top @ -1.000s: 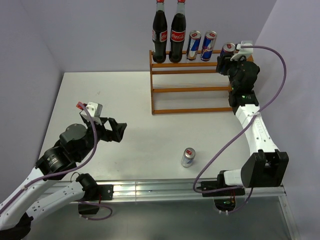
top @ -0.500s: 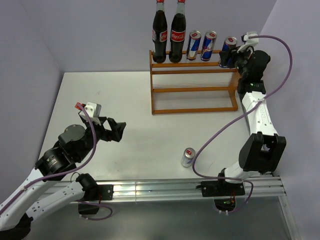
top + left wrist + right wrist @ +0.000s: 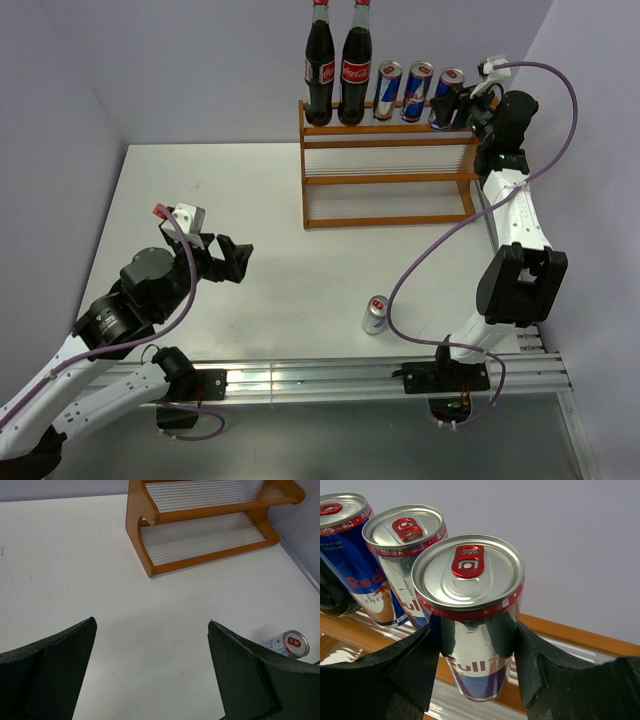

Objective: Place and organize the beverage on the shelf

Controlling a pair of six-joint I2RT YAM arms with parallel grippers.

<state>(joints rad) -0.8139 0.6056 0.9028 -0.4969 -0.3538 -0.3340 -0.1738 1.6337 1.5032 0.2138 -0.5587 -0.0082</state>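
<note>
Beverage row on the shelf point(image 3: 385, 178) top tier: 2 cola bottles point(image 3: 356, 72), 2 cans point(image 3: 388, 90), then a 3rd can point(image 3: 470, 575) upright just beside them, right claw point(image 3: 476, 652) closed on its sides. 4th can point(image 3: 376, 314) sits on the counter point(image 3: 250, 190), well apart; left claw point(image 3: 151, 625) wide open, empty. Step: seating can 3. Next calls for letting go, backing clear, then fetching can 4.

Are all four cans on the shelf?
No, the loose can sits on the table, while the right claw holds the third can at the shelf.
</note>
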